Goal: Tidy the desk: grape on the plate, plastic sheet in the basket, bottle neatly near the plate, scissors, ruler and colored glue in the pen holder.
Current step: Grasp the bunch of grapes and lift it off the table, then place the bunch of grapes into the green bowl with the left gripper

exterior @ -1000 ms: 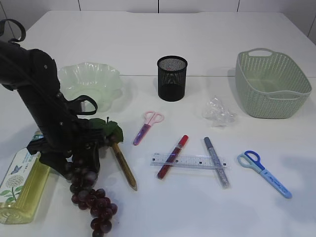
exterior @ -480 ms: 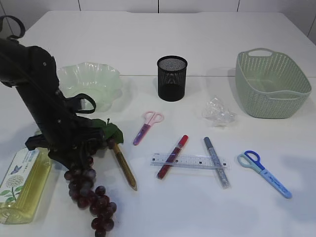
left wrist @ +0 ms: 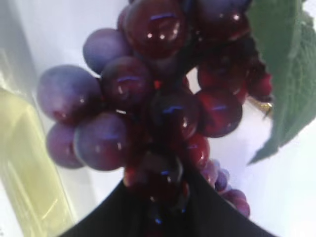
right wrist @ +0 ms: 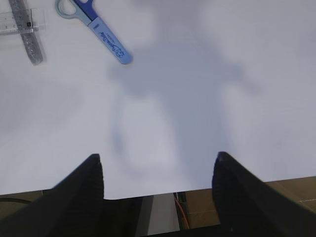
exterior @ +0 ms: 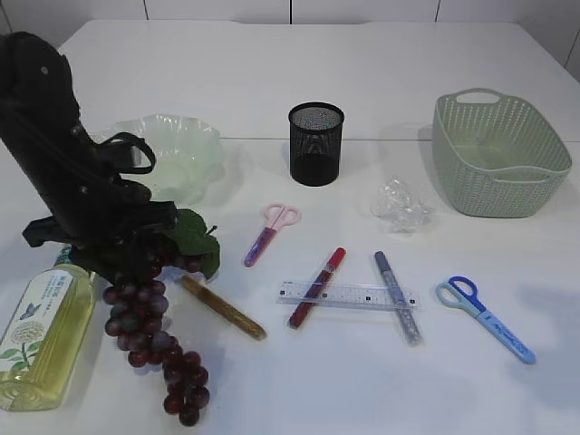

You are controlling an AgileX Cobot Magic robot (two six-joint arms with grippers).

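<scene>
The left claw (exterior: 136,258) was clamped on the top of a bunch of dark purple grapes (exterior: 149,335) with green leaves, the cluster hanging down from it with its lower end near the white desk (exterior: 362,54); the wrist view showed the berries (left wrist: 148,113) bunched right at the black claw tips. Just left of the bunch lay a clear plastic bottle of yellow liquid (exterior: 41,335) on its side. Behind the arm sat a pale green scalloped plate (exterior: 186,149).

A gold glitter glue tube (exterior: 222,308) lay slanted just right of the grapes. Further right were small pink-handled scissors (exterior: 270,232), a red glue tube (exterior: 317,286) and a silver glue tube (exterior: 397,297), both crossing a clear plastic ruler (exterior: 349,294). Blue-handled scissors (exterior: 485,317) lay well apart to the right. A crumpled clear plastic sheet (exterior: 401,205) rested between a black mesh pen holder (exterior: 315,143) and a sage green woven basket (exterior: 501,152).

The right claw (right wrist: 158,173) stood wide apart above bare desk, holding nothing, with the blue scissors (right wrist: 94,27) ahead of it.
</scene>
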